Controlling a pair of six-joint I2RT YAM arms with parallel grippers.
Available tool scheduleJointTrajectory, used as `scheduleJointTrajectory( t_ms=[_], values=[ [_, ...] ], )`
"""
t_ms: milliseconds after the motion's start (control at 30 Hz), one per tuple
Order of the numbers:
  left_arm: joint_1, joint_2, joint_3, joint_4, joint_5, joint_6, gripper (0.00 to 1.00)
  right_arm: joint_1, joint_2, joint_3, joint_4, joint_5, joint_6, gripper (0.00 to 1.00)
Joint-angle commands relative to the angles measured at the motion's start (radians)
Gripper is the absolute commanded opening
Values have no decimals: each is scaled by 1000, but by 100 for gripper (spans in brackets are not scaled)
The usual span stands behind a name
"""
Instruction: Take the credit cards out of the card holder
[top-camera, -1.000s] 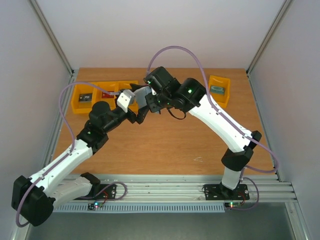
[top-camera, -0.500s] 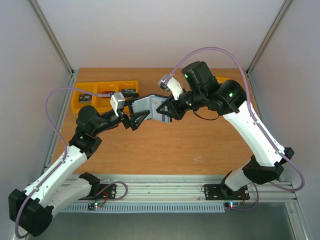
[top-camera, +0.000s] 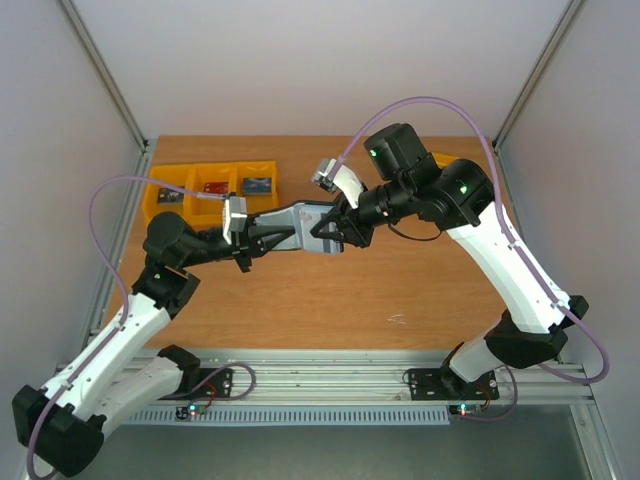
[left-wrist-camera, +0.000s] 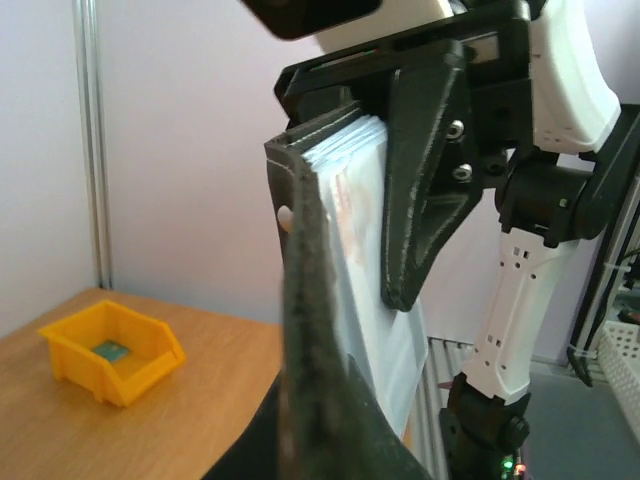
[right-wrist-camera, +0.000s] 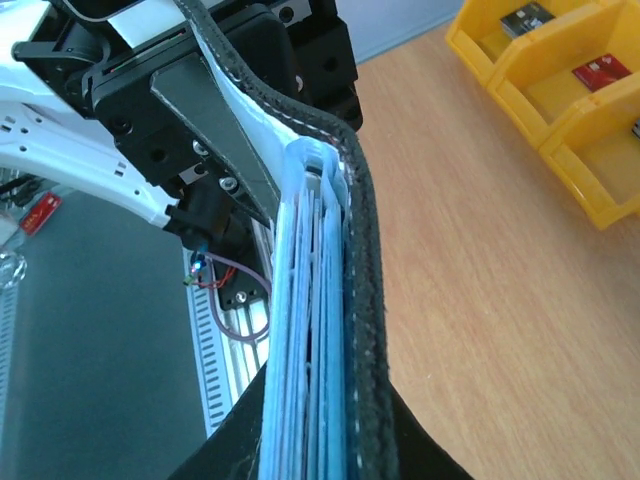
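Observation:
The card holder hangs above the table between both arms, spread open with its grey-blue inside up. My left gripper is shut on its left flap and my right gripper is shut on its right flap. The left wrist view has the card holder edge-on, running into my left gripper, with the right gripper's finger pressed on the far side. A pale card edge with faint reddish marks sits in the pocket. In the right wrist view, stacked blue pocket layers and the black cover run into my right gripper.
A row of yellow bins holding small items stands at the table's back left. Another yellow bin sits at the back right, mostly hidden behind the right arm in the top view. The table's front rail lies below both arms.
My left gripper, open half a second ago, has shut on the holder's left flap. Over the second, the right arm moved the holder slightly toward the table's front, away from the bins.

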Motion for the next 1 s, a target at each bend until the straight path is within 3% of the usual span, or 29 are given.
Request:
scheduleJointTrajectory(
  t_ms=[0, 133, 233, 433, 667, 967],
  values=[
    [8, -46, 13, 4, 3, 9, 0, 7, -25, 24, 29, -64, -29, 14],
    [8, -111, -31, 8, -62, -38, 0, 1, -35, -3, 44, 32, -7, 61],
    [11, -164, -59, 27, -143, -147, 0, -6, -52, -13, 42, 58, 39, 73],
    [18, -238, -97, 50, -166, -290, 0, -5, -88, -76, 118, 61, 139, 77],
    [17, -236, -149, 136, -222, -425, 0, -2, -71, -76, 222, 107, 231, 73],
    [17, -201, -159, 207, -223, -468, 0, 16, -83, -76, 190, 184, 208, 72]
  ],
)
